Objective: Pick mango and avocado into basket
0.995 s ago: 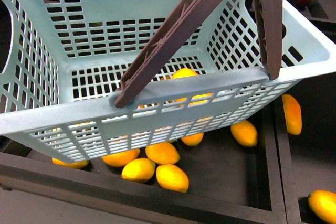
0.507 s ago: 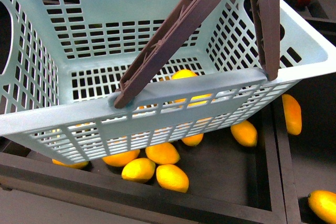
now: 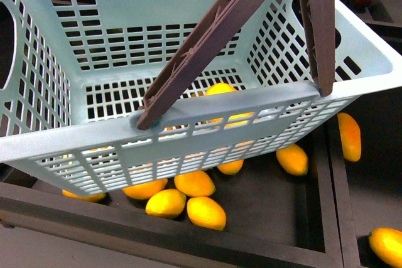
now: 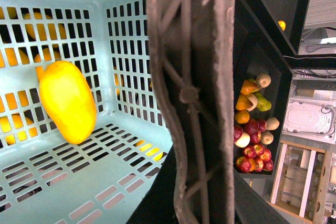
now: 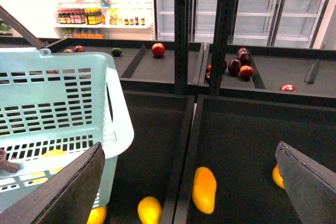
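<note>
Yellow mango [image 4: 68, 100] rests inside the basket [image 4: 131, 51], clearest in left wrist view.

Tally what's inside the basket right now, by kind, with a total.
Mango: 1
Avocado: 0
Total in the basket: 1
The other yellow fruits lie below it, outside.
</note>
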